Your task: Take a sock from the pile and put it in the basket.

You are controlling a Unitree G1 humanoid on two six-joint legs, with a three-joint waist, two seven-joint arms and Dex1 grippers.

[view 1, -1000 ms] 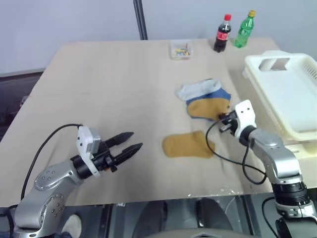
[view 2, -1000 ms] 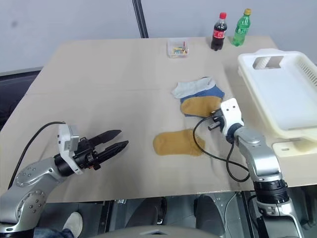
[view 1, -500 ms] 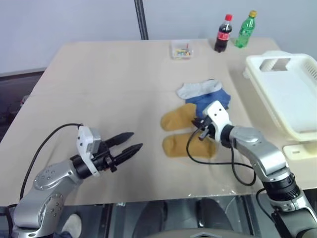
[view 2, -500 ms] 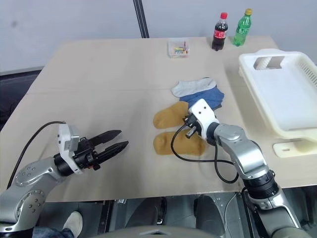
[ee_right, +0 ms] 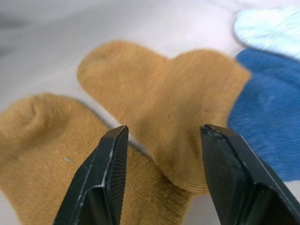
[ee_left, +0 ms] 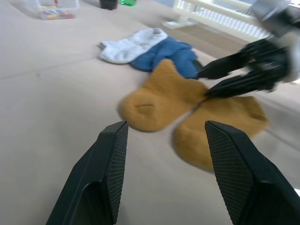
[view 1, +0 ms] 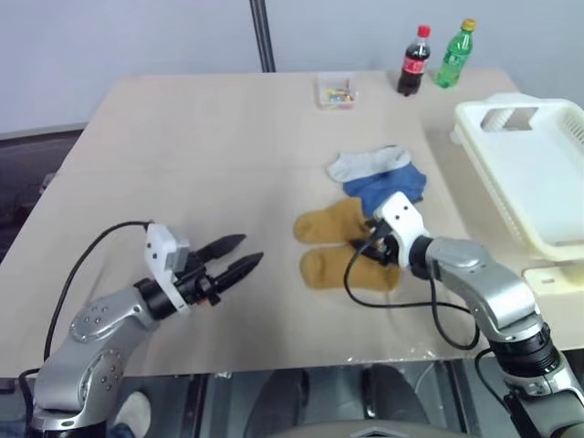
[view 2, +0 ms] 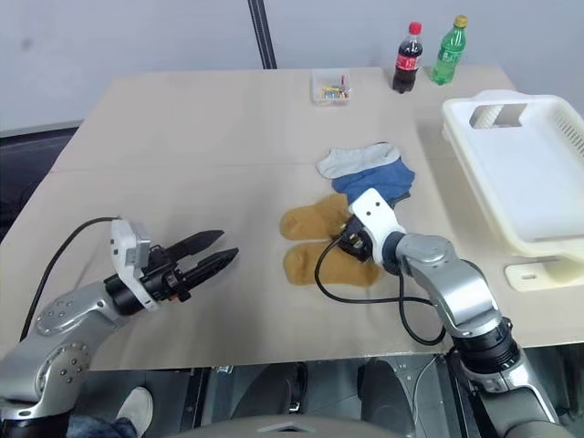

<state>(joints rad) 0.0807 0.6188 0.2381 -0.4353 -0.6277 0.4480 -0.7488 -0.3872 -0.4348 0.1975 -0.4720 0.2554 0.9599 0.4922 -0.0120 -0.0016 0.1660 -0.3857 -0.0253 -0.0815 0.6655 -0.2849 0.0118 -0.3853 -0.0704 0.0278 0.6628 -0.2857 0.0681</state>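
On the light wooden table [view 1: 210, 137] the pile [view 1: 365, 205] of ankle socks lies near the middle: a pale grey-white sock [view 1: 365, 164] farthest from the robot, a blue sock [view 1: 391, 185] overlapping it, and a mustard-yellow sock [view 1: 328, 222] touching the blue one on its near side. A second mustard-yellow sock [view 1: 342, 269] lies just beside the first, nearer the robot. The right gripper [ee_right: 161, 154] hangs low over the two yellow socks where they meet, tilted downward, its two black fingers spread apart with nothing between them; a black cable from its wrist loops across the nearer yellow sock. The left gripper [view 1: 239, 255] hovers above bare table well to the left of the socks, pointing toward them, its fingers also parted and empty. The white slotted basket [view 1: 566, 137] sits at the table's right edge, well apart from the pile, and holds no sock. At the far edge stand a small clear box [view 1: 335, 91], a cola bottle [view 1: 412, 62] and a green bottle [view 1: 453, 55].
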